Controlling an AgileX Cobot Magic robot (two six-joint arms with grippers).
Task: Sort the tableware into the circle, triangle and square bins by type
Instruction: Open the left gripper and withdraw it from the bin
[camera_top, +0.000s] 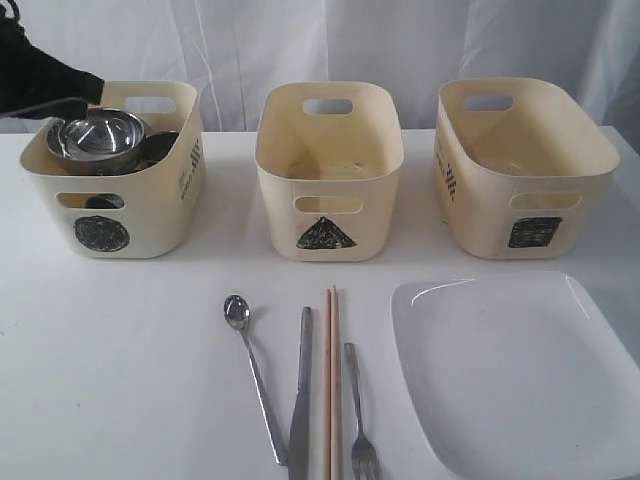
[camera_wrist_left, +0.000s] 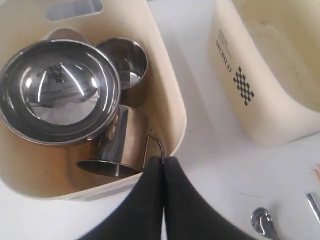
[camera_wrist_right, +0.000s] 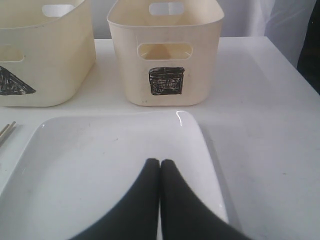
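Four slim pieces lying on table (camera_top: 120, 380) before triangle bin (camera_top: 275, 215): spoon (camera_top: 252, 375), knife (camera_top: 300, 400), chopsticks (camera_top: 332, 380), fork (camera_top: 358, 420). Expect light, stiff, slippery shafts; pinch mid-handle. Treat plate (camera_top: 510, 370) beside them as heavier and breakable; grip at rim. Note left fingers (camera_wrist_left: 150, 200) and right fingers (camera_wrist_right: 145, 200) pressed together, empty.

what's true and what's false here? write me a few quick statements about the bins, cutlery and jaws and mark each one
1. The circle bin holds a steel bowl and mugs. True.
2. The chopsticks are in the triangle bin. False: they lie on the table between the knife and the fork.
3. The white plate lies on the table in front of the square bin. True.
4. The spoon is on the plate. False: it lies on the table, left of the knife in the exterior view.
5. The left gripper and right gripper have open jaws. False: both pairs of jaws are shut.
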